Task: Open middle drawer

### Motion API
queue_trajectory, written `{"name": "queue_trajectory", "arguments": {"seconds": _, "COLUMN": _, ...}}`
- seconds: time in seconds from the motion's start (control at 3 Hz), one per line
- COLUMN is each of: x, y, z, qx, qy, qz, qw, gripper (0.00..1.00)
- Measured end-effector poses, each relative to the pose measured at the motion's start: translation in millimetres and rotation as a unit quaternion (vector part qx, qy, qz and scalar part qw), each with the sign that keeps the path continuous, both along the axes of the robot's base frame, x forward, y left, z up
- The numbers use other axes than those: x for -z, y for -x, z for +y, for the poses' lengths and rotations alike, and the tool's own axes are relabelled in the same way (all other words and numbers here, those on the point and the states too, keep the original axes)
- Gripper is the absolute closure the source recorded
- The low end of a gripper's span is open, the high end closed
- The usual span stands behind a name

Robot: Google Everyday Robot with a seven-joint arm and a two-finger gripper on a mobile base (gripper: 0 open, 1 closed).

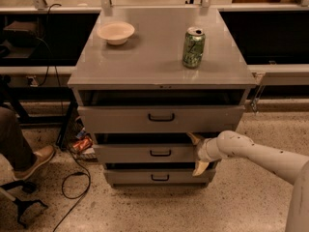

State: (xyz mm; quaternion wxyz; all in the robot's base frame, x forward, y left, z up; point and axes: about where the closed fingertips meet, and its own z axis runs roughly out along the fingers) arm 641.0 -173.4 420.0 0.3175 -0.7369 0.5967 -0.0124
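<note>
The grey cabinet (159,66) has three stacked drawers, each with a small black bar handle. The middle drawer (140,153) is pulled out a little, with a dark gap above its front; its handle (160,152) sits at the centre. My gripper (197,153) is at the right end of this drawer's front. It is open: the upper finger (194,138) lies over the front's top edge and the lower finger (200,168) hangs below its bottom edge. My white arm (260,156) comes in from the right.
A green can (193,47) and a white bowl (116,32) stand on the cabinet top. The taller top drawer (120,119) and the thin bottom drawer (130,177) also stand slightly out. A person's shoe (41,158), a chair base (21,204) and cables (72,178) lie at the left.
</note>
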Motion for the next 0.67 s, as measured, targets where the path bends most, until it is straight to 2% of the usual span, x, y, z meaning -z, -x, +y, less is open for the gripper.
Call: {"name": "queue_trajectory", "arguments": {"seconds": 0.67, "x": 9.5, "y": -8.0, "z": -8.0, "qx": 0.010, "qy": 0.028, "qz": -0.008, "qw": 0.9995, "gripper": 0.00}}
